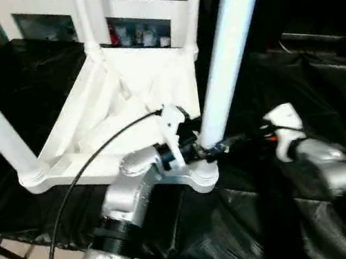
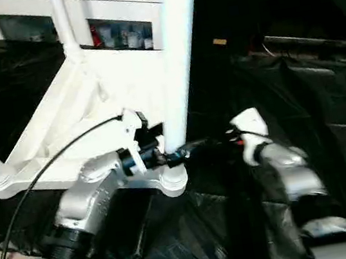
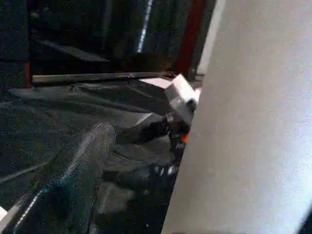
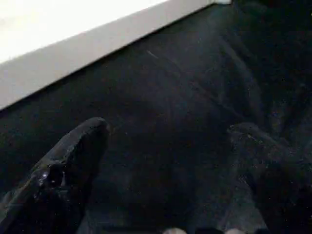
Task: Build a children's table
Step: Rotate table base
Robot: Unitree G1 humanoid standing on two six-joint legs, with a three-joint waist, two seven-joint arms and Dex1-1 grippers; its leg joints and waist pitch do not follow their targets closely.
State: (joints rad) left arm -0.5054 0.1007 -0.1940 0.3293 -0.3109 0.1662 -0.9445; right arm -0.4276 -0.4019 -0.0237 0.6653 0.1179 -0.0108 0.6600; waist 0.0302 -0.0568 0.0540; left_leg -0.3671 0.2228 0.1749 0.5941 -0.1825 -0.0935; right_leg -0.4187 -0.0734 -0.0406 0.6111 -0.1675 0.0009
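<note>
Tabletop: white ribbed plastic tabletop (image 1: 123, 104) lies underside-up on black cloth (image 1: 290, 216) so corner sockets face up | Legs: long white tapered tube legs stand in them | Left claw (image 1: 196, 151): fingers wide around the near-right leg (image 1: 227, 56) base, steadying, I judge | Right claw (image 4: 165, 170): spread wide, empty, over the cloth just beside

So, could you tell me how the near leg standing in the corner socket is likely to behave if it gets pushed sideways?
The near leg looks like a long stiff tube, so it would probably lever rather than bend. Standing tall in its corner socket, it may wobble or tilt if not fully seated. Its smooth, tapered surface could be slippery for the left tool beside its base.
</note>
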